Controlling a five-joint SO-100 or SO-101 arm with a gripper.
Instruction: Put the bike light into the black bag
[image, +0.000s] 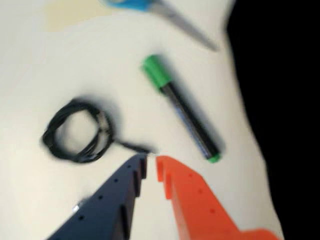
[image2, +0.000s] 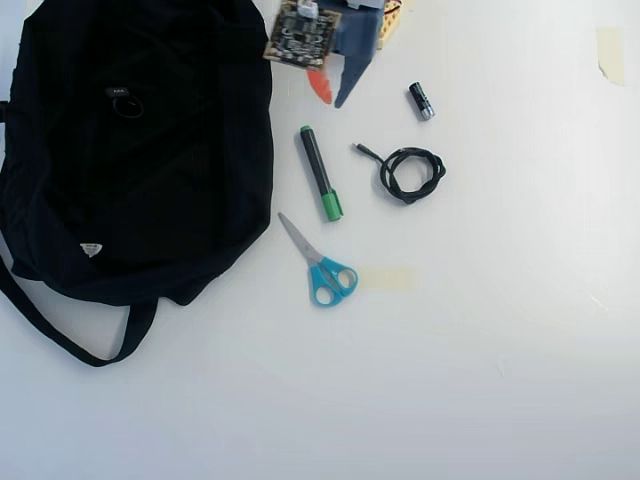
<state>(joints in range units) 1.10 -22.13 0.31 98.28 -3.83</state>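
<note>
A plain white desk is seen. The small black bike light, ring strap attached, is seen lying on the black bag. The jaws are almost closed, empty.

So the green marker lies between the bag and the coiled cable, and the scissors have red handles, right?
Not quite. The scissors have blue handles, not red, as the overhead view shows. The rest holds: the green marker lies between the black bag and the coiled cable.
</note>
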